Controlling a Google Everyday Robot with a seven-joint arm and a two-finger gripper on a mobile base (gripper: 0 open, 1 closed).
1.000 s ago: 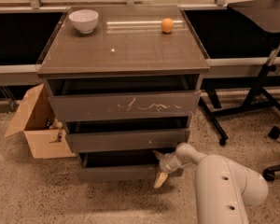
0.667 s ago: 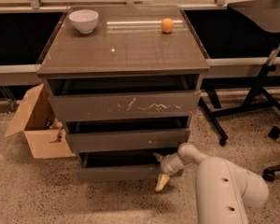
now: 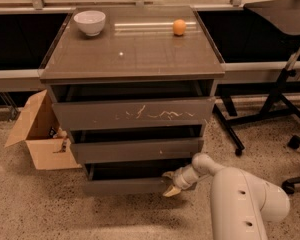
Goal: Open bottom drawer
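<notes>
Find gripper (image 3: 170,183) low at the right end of the bottom drawer (image 3: 125,186), on a white arm (image 3: 240,204) reaching in from lower right. Read fingers (image 3: 171,192) as apart: one tip at the top edge of the drawer front, the other lower, in front of its face. Cannot tell whether either tip presses the front.

See the drawer running left from the gripper, lowest of three in a grey-brown cabinet (image 3: 132,54), pulled out a little, with a dark strip of its inside showing just up and left of the gripper.

Note middle drawer (image 3: 137,150) directly above the gripper, also standing slightly out; top drawer (image 3: 132,113) higher still, white scratches on its face.

Spot white bowl (image 3: 89,22) and orange (image 3: 179,27) on the cabinet top, far up from the gripper: bowl up-left, orange almost straight above.

Log open cardboard box (image 3: 45,151) on the floor well left of the gripper, beside the cabinet. Mark black chair stand (image 3: 279,89) up and right, well apart.
</notes>
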